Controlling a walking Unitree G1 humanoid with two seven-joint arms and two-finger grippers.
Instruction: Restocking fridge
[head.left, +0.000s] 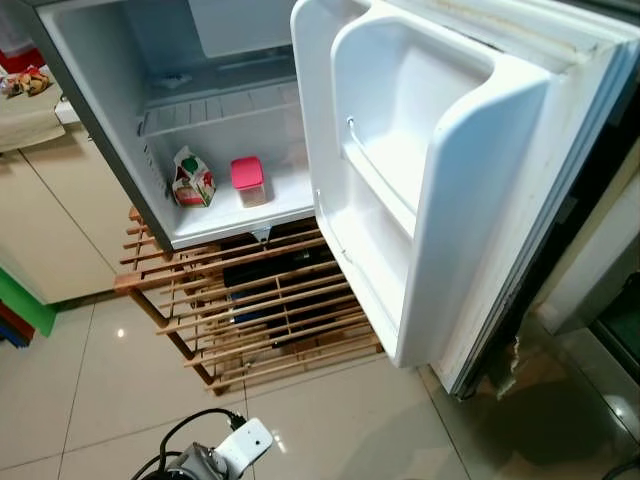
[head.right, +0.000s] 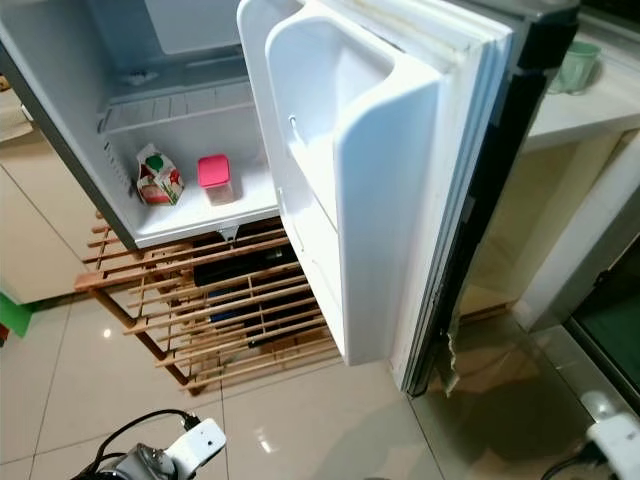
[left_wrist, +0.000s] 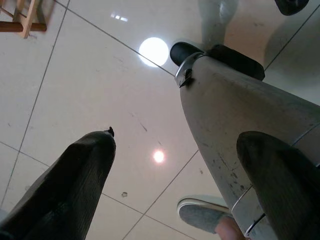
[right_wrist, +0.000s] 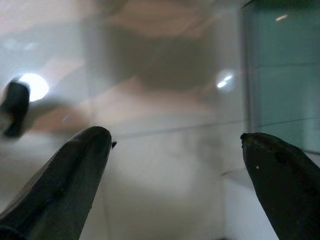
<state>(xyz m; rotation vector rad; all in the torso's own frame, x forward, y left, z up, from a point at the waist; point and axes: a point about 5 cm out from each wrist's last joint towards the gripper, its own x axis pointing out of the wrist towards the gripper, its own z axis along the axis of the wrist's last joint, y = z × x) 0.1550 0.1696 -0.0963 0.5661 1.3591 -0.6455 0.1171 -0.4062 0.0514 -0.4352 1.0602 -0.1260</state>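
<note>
The small white fridge (head.left: 110, 70) stands open on a low rack, its door (head.left: 440, 170) swung wide toward me with bare door shelves. On the fridge floor sit a red-and-green carton (head.left: 192, 180) and a pink-lidded container (head.left: 247, 180); the wire shelf above them is bare. My left arm (head.left: 225, 450) hangs low at the bottom edge, far below the fridge. Its left gripper (left_wrist: 177, 140) is open over the tiled floor, holding nothing. My right arm (head.right: 615, 440) hangs at the lower right. The right gripper (right_wrist: 175, 135) is open too, with nothing between its fingers.
A wooden slatted rack (head.left: 250, 310) carries the fridge, dark items beneath it. A counter with a green cup (head.right: 575, 65) lies behind the door. The floor is glossy beige tile (head.left: 340, 420). My own silver leg (left_wrist: 240, 125) and a person's slippered foot (left_wrist: 202, 214) are near the left gripper.
</note>
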